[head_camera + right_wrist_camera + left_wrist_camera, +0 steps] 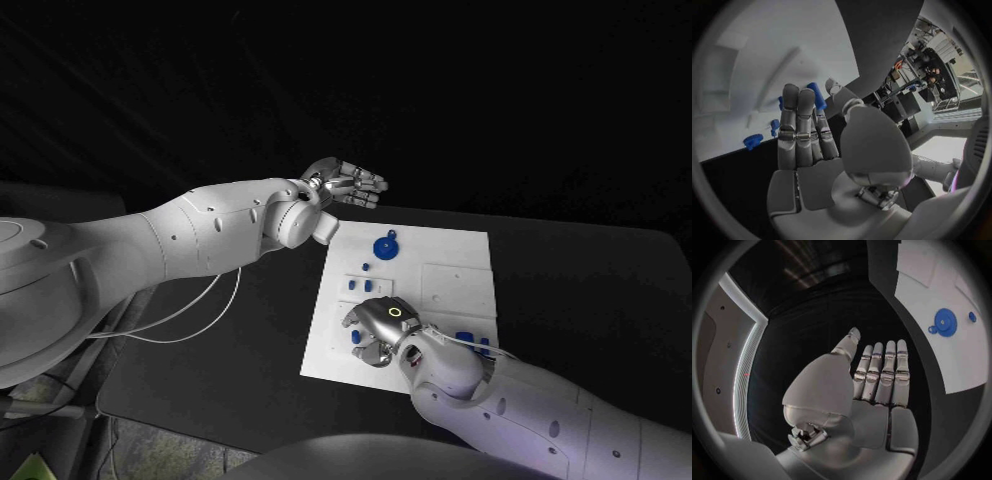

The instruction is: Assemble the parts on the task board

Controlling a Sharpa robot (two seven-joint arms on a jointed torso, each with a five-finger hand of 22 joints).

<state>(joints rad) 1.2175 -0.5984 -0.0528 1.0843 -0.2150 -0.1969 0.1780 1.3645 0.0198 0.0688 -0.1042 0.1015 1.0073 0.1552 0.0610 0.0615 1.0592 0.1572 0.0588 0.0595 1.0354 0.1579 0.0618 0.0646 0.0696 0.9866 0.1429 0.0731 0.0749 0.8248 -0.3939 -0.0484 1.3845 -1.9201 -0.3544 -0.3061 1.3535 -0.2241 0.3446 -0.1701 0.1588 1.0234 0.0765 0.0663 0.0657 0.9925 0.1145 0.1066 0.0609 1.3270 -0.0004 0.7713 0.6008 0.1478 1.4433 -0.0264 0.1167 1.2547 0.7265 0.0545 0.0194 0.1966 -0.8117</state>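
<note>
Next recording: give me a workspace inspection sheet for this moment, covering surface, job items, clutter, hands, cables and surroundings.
Surface: black table, with the white task board in the middle.
Job's things: a blue gear sits near the board's far end; small blue parts lie mid-board, and more blue pieces near the right arm.
Clutter: nothing seen.
Hands: left hand is raised beyond the board's far left corner, fingers straight, holding nothing. Right hand is low over the board's near end; a blue part shows at its fingertips, but whether it is held cannot be told.
Cables: thin white cables hang under the left arm.
Surroundings: dark.
</note>
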